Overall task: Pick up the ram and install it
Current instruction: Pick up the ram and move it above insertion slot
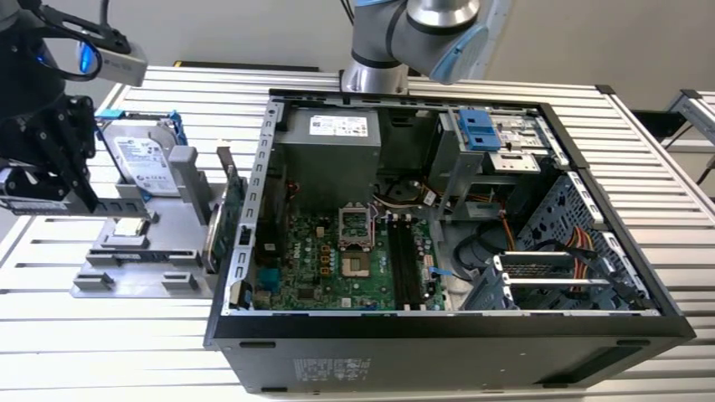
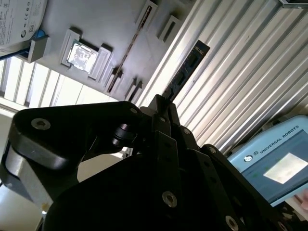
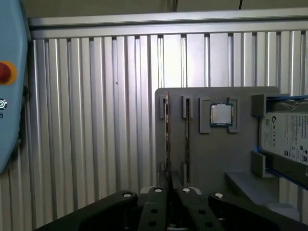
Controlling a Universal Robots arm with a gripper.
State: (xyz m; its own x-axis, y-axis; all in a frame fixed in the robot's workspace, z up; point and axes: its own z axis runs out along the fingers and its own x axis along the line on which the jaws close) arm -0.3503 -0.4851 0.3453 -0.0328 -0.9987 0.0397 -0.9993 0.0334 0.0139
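Note:
My black gripper (image 1: 67, 198) hangs at the exterior view's far left, beside the grey fixture (image 1: 134, 266). It is shut on the ram (image 2: 186, 72), a thin dark stick that juts out from between the fingers. In the first wrist view the ram (image 3: 167, 137) is edge-on and lines up with the outer slot of the fixture (image 3: 216, 159). The fingertips (image 3: 156, 192) close on its middle. The open computer case (image 1: 581, 331) lies to the exterior view's right, with dark memory slots (image 1: 404, 261) on the green motherboard (image 1: 318, 268).
On the fixture sit a square processor (image 3: 222, 114), a silver hard drive (image 1: 146, 159) in a blue frame and a green card (image 1: 229, 219) standing on edge. A blue teach pendant (image 3: 9, 96) lies on the ribbed metal table (image 1: 112, 352). The arm's base (image 1: 374, 71) stands behind the case.

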